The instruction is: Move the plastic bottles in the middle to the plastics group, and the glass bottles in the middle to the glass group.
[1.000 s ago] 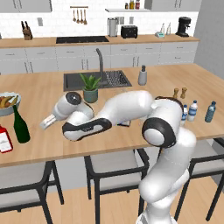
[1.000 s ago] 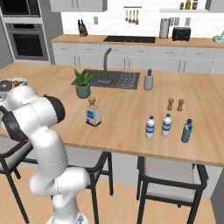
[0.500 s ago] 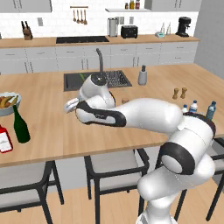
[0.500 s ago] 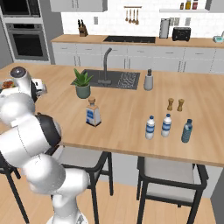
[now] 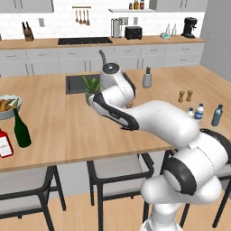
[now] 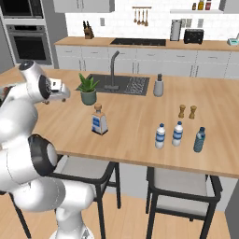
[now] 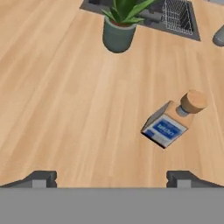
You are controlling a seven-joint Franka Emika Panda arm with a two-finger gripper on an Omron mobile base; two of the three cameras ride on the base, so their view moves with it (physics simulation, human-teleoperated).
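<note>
Above counter (image 7: 65, 109), my gripper (image 7: 111, 178) wide, empty; I'd centre over square bottle (image 7: 171, 120), descend straight, close below cork (image 7: 193, 101).

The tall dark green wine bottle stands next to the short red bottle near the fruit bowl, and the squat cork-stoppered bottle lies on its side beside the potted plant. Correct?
Not quite. The squat square clear bottle with the tan stopper stands upright, as the right base view shows. The rest holds: the tall dark green wine bottle stands by the short red bottle near the fruit bowl, in the left base view.
</note>
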